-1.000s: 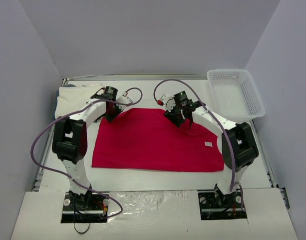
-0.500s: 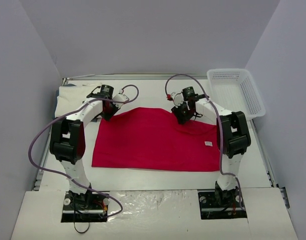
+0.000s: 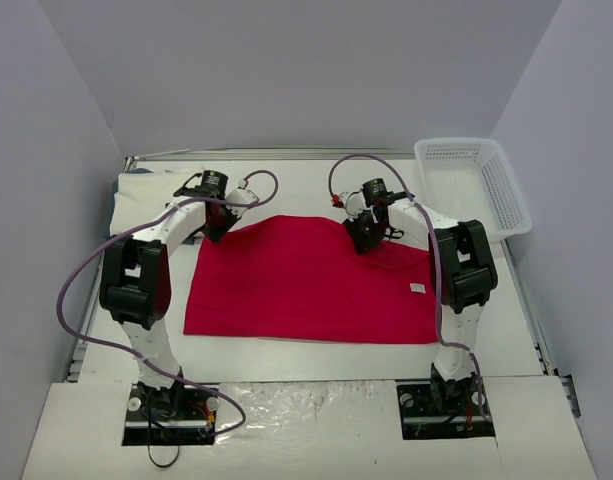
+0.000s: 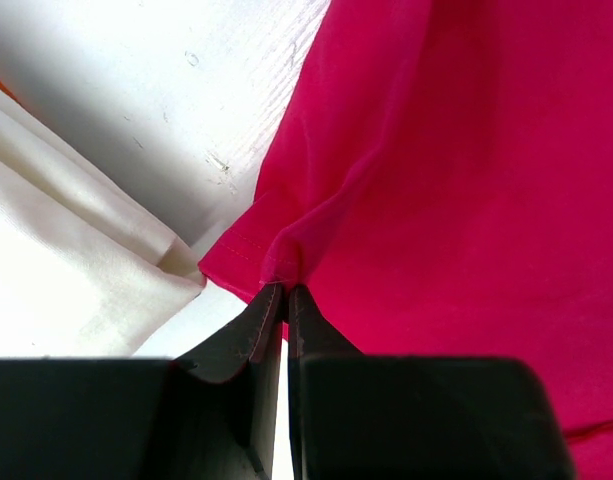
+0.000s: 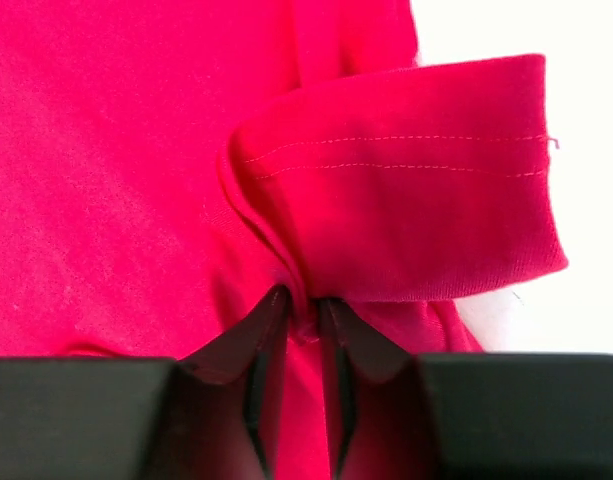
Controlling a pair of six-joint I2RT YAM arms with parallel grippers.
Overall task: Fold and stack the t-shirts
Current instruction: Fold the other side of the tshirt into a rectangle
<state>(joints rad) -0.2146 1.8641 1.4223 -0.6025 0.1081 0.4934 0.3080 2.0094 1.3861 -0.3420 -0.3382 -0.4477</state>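
The red t-shirt (image 3: 306,285) lies spread across the middle of the table. My left gripper (image 3: 218,222) is shut on its far left corner; in the left wrist view the jaws pinch a fold of the red hem (image 4: 282,268). My right gripper (image 3: 362,232) is shut on the far right part of the shirt; in the right wrist view the jaws pinch red cloth (image 5: 306,300) just under a folded-over sleeve (image 5: 406,200). The white t-shirt (image 3: 136,192) lies folded at the far left of the table, and it also shows in the left wrist view (image 4: 66,260).
A white mesh basket (image 3: 473,187) stands at the far right, partly over the table edge. A small white label (image 3: 417,288) shows on the red shirt's right side. Purple cables loop from both arms.
My right gripper has moved a little right with the red cloth. My left gripper has shifted slightly back at the far left corner.
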